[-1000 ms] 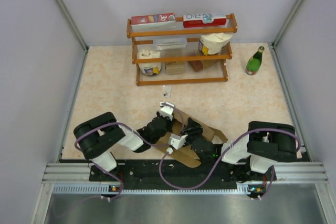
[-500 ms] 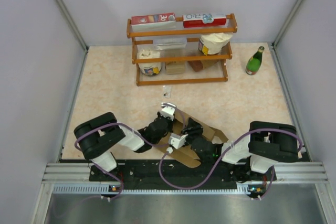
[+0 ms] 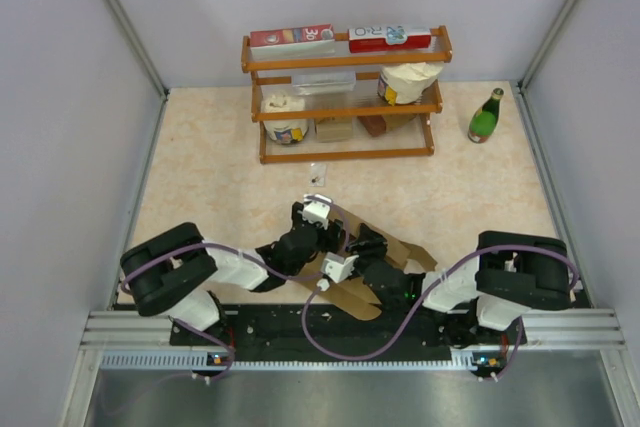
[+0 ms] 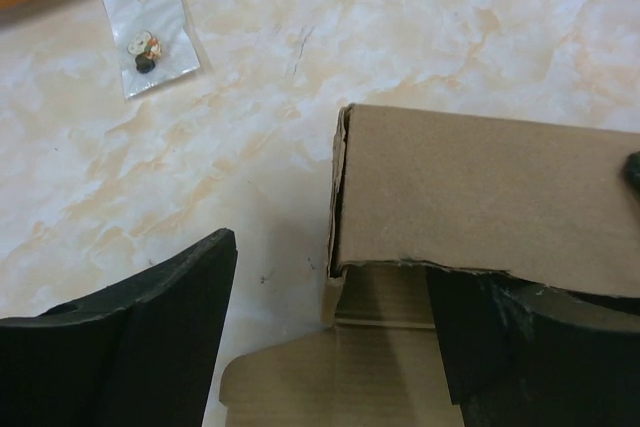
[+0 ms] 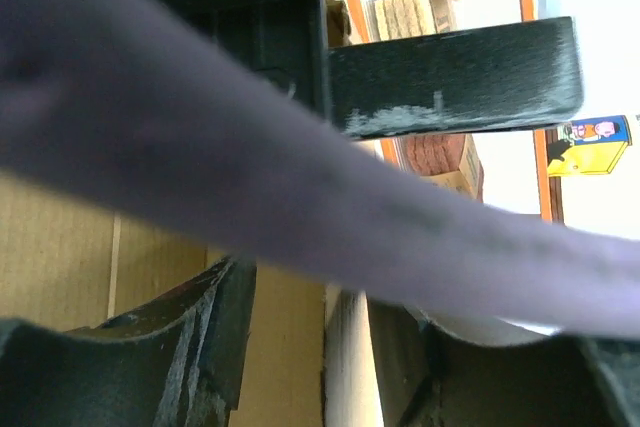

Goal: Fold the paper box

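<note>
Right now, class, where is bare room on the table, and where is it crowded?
Free: left of the wooden rack; between rack and green bottle; the right side before that bottle. Crowded: near centre, around the brown cardboard box. A small clear bag lies before the rack.

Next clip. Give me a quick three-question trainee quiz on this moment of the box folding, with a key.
1. True or false: the left tool is clamped shut on the paper box.
2. Relative to the wooden rack, where does the green bottle stand? A) on its top shelf B) on the table, to its right C) lying inside the box
3. In the left wrist view, what small thing lies on the table beyond the box?
Key: 1. False, its jaws stand apart. 2. B. 3. A clear plastic bag holding a tiny item.
</note>
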Controlling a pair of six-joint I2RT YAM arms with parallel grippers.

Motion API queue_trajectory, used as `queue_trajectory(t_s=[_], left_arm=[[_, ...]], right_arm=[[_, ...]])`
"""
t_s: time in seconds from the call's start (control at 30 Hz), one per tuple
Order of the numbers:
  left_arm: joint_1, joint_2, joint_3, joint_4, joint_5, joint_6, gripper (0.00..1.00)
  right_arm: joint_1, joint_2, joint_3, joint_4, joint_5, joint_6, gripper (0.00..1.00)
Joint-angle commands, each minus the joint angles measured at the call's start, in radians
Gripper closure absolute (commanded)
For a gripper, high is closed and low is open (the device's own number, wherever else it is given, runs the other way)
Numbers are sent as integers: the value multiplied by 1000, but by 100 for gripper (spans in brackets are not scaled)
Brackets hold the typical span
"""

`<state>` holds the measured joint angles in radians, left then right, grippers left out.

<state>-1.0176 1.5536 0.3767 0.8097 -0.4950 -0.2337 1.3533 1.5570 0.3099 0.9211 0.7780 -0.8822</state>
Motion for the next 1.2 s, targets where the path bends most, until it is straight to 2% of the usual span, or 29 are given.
queue_trajectory(t_s=[0.0,0.23,0.6,0.77,0.87,1.0,1.17], left_arm=[[-9,-128,-12,-30,13,-22,20],[-10,-269,-16,-231,67,-42,20],[-56,-527,-97,-391,107,-150,20],[-84,-676,-111,-495,139,-191,20],[-88,-820,-127,-547,159,-237,20],[-91,-975,-128,-625,135,-271,21],[-90,-1058,-104,-699,101,-257,20]], right_arm=[[17,-21,12,-97,-63,71,53],[17,-44,17,-120,-72,100,50],[17,-72,21,-156,-83,132,41],[18,-75,21,-160,-89,138,40],[18,-86,21,-189,-126,147,40],[17,-80,26,-202,-135,157,39],[17,-90,28,-217,-144,167,40]])
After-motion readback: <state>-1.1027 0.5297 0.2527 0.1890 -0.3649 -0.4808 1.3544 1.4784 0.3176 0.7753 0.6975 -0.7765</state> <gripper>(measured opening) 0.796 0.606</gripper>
